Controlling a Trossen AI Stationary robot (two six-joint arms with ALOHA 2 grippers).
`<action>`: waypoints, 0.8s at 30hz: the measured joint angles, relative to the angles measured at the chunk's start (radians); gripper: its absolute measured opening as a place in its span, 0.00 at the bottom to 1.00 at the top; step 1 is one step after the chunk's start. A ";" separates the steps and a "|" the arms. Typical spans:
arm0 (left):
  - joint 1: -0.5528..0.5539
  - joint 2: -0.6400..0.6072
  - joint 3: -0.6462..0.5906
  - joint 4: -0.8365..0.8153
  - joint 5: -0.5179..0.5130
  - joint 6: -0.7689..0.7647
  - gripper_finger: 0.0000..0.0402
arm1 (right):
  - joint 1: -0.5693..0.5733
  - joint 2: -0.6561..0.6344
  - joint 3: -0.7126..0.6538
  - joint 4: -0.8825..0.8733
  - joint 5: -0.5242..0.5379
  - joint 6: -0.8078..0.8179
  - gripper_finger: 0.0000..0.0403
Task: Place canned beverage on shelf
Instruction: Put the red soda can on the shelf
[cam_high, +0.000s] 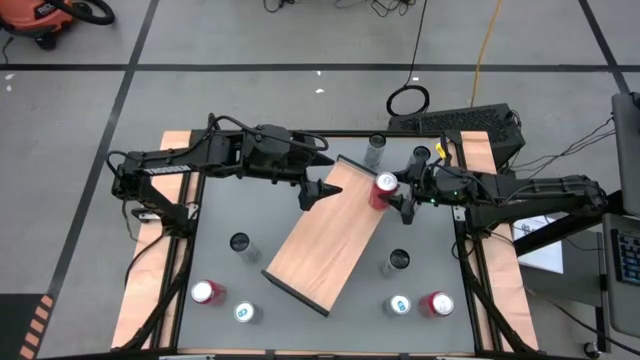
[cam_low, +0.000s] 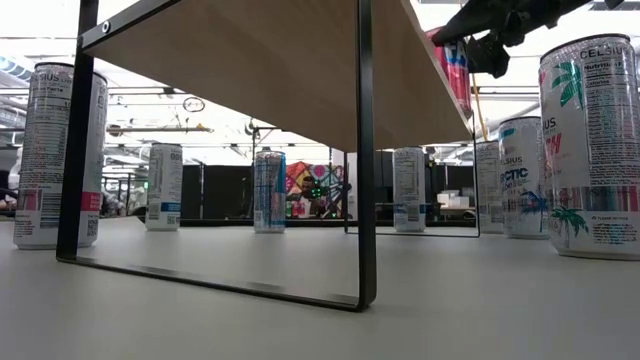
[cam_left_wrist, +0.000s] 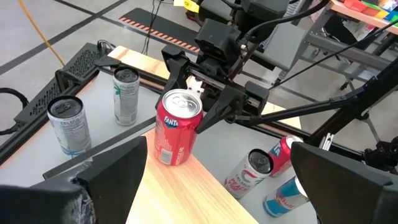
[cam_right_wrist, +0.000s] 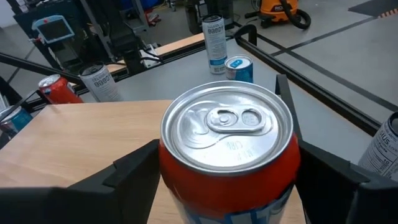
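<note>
A red canned beverage (cam_high: 385, 188) stands upright on the light-brown wooden shelf (cam_high: 330, 230), close to its far right corner. The shelf lies slantwise across the table's middle on thin black legs (cam_low: 365, 200). My right gripper (cam_high: 395, 195) reaches in from the table's right with its two fingers around the can (cam_right_wrist: 230, 155). My left gripper (cam_high: 318, 190) hangs open above the shelf's far end, to the left of the can, with nothing between its fingers. In the left wrist view, the can (cam_left_wrist: 177, 134) stands ahead of it. My right gripper has the red can's wall just below the top rim (cam_right_wrist: 169, 171), one finger (cam_left_wrist: 214, 115) on each opposite side. The fingers come from the table's right, nearly level and slanting a little down. The can stands upright with its base on the shelf board (cam_left_wrist: 186, 186).
Several other cans stand on the grey tabletop around the shelf: two at the far edge (cam_high: 375, 148), one left of the shelf (cam_high: 240, 243), one right of it (cam_high: 397, 262), and several along the near edge (cam_high: 207, 292) (cam_high: 437, 303). A black frame rail (cam_high: 300, 133) borders the table.
</note>
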 joint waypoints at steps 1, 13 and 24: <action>0.000 0.000 0.000 0.000 0.000 0.000 0.99 | -0.002 0.000 0.000 0.000 0.000 0.005 0.76; 0.000 0.000 0.000 0.000 0.000 -0.001 0.99 | -0.027 -0.001 0.000 0.012 -0.010 0.014 0.83; 0.000 0.000 0.000 0.000 0.000 -0.005 0.99 | -0.027 -0.005 0.000 0.028 -0.016 0.077 0.83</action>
